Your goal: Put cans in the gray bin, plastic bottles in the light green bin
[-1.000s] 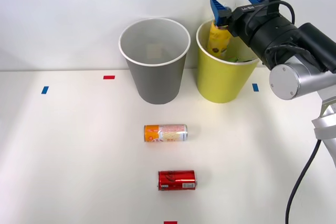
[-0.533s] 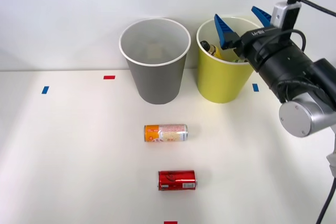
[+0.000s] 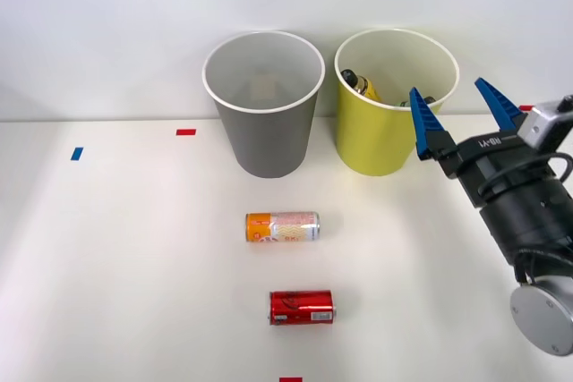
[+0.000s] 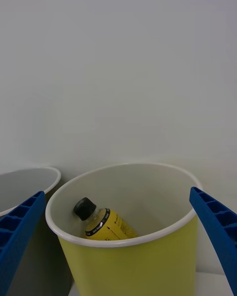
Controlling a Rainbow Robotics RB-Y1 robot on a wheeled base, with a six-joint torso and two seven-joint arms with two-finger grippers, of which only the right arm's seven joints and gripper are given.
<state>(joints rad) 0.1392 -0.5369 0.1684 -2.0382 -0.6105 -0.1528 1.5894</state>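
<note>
The yellow plastic bottle (image 3: 363, 85) with a black cap lies inside the light green bin (image 3: 383, 140), also seen as the bottle (image 4: 106, 222) in the bin (image 4: 133, 264) from the wrist. The gray bin (image 3: 265, 127) stands to its left, its rim (image 4: 29, 180) at the wrist view's edge. An orange and silver-white can (image 3: 282, 226) and a red can (image 3: 302, 307) lie on their sides on the table. My right gripper (image 3: 461, 118) is open and holds nothing, in front of and to the right of the light green bin; its blue fingers (image 4: 212, 227) frame the bin.
The white table (image 3: 116, 266) carries small red tape marks (image 3: 185, 131) and blue tape marks (image 3: 76, 154). A plain white wall rises behind the bins. Open table surface lies left of the cans.
The yellow bottle left my gripper and dropped into the light green bin. My right gripper, open, has pulled back from above the bin, down and to the right.
</note>
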